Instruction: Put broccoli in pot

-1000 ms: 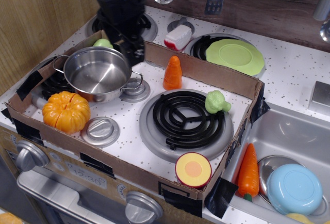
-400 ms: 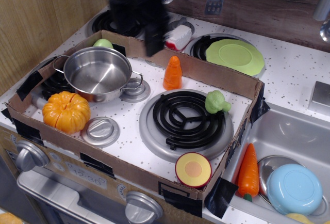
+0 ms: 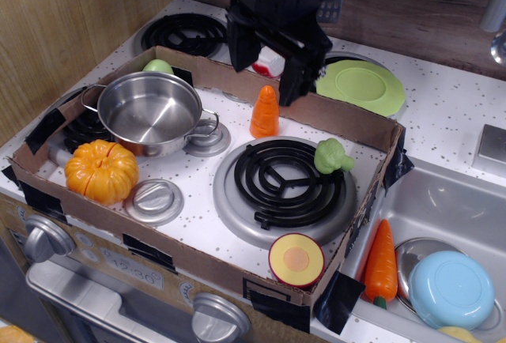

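observation.image view
Gripper (image 3: pixel 267 74): black, at upper centre of frame, hanging above the back wall of the cardboard box; two fingers spread wide apart, nothing between them.
Broccoli (image 3: pixel 333 156): light green, right of centre, lying on the right edge of the large black coil burner (image 3: pixel 284 180), close to the right cardboard wall; well apart from the gripper.
Pot (image 3: pixel 149 111): shiny steel, left of centre, upright with nothing inside, two wire loop handles showing; well apart from the broccoli.
Pumpkin (image 3: pixel 101 171): orange, lower left, just in front of the pot.
Carrot in box (image 3: pixel 265 111): orange, standing upright between pot and broccoli, just below the gripper.
Halved fruit (image 3: pixel 296 260): cut face up, at the lower front corner of the box.
Cardboard box (image 3: pixel 360 128): open tray sitting on the stove surface (image 3: pixel 458 110), black tape at corners.
Lime plate (image 3: pixel 361 85): upper right, behind the box.
Sink area: second carrot (image 3: pixel 381 261) and blue bowl (image 3: pixel 451 288), lower right.
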Motion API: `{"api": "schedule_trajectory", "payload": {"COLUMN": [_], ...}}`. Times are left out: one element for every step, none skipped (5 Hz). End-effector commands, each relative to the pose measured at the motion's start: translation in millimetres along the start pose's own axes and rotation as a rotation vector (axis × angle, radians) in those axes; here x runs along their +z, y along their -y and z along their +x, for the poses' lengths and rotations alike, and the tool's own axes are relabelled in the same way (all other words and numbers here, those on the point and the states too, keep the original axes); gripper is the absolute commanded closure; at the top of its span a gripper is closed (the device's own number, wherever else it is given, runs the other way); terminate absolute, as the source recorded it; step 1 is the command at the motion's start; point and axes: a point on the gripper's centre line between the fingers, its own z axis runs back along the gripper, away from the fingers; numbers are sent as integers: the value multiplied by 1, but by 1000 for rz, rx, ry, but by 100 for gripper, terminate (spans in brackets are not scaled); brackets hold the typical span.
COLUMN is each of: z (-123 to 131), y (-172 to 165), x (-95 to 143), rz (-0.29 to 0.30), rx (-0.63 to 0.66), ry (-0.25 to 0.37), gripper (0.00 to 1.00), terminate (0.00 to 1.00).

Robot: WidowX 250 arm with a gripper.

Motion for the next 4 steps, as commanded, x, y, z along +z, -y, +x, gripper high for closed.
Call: {"api": "schedule_trajectory", "payload": {"z": [14, 10, 10, 16], "y": [22, 39, 46, 44], "x": [-9, -11, -9, -8], "rz": [21, 9, -15, -76], "rx": [57, 112, 104, 62], "ry": [110, 125, 139, 144], "gripper": [0, 0, 0, 0], "terminate": [0, 0, 0, 0]}}
